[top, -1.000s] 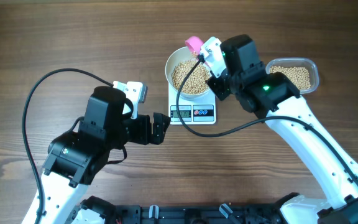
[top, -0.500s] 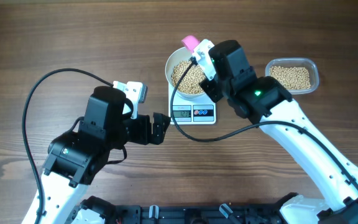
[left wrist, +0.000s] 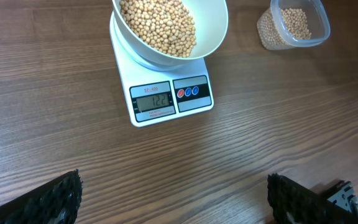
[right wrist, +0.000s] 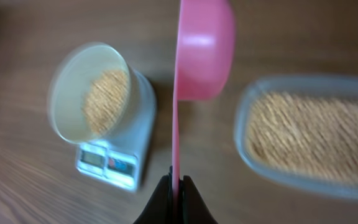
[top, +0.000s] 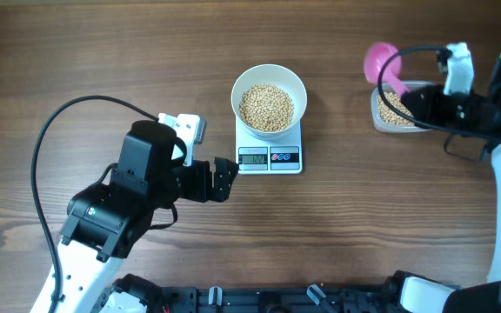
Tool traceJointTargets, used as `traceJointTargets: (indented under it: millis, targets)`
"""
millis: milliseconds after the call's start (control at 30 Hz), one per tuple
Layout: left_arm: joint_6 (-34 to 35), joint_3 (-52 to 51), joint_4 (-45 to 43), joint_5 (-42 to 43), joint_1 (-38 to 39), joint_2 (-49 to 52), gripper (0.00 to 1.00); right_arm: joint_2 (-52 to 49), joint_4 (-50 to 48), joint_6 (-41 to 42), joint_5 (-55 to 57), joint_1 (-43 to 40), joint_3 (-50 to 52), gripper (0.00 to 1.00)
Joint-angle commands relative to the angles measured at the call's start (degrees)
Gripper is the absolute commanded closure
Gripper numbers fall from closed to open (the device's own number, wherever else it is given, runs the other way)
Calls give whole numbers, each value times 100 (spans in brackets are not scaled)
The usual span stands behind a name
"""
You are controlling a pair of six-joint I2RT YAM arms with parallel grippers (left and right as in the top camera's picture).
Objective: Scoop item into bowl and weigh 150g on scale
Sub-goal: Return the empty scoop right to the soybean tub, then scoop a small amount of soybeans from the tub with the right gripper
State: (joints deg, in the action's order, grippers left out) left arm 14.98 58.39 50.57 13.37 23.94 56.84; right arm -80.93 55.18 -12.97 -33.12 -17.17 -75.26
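The white bowl (top: 269, 97) stands on the scale (top: 270, 158), holding a heap of tan beans (top: 267, 106). My right gripper (top: 413, 101) is shut on the handle of a pink scoop (top: 379, 59), whose cup hangs over the table just left of the clear container (top: 388, 116). In the right wrist view the scoop (right wrist: 202, 50) stands edge-on above my shut gripper (right wrist: 176, 184), between the bowl (right wrist: 92, 93) and the container (right wrist: 309, 137); no beans show in it. My left gripper (top: 230, 178) is open and empty, just left of the scale (left wrist: 169, 99).
The clear plastic container (left wrist: 293, 25) of beans sits at the right, partly under my right arm. A black cable (top: 68, 139) loops over the table on the left. Bare wood lies ahead of the left fingers (left wrist: 55, 200).
My right arm has swung right from over the bowl, carrying the pink scoop to the container's left end. The bowl now shows whole. The left arm has not moved.
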Motion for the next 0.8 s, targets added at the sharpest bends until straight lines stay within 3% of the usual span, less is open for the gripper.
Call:
traceJointTargets:
  millis: [0,167,467,767]
  targets:
    - [50,-28,0,50,33,17,0,55,-9,-474,1998,-151,-20,96]
    - [50,-28,0,50,33,17,0,-227,-39,-439,2756,-149,-20,96]
    - [50,-28,0,50,33,17,0,-1222,52,-267,2826,-31,-17,96]
    - [50,-28,0,50,33,17,0,-1790,125,116,3456,826,-15,96]
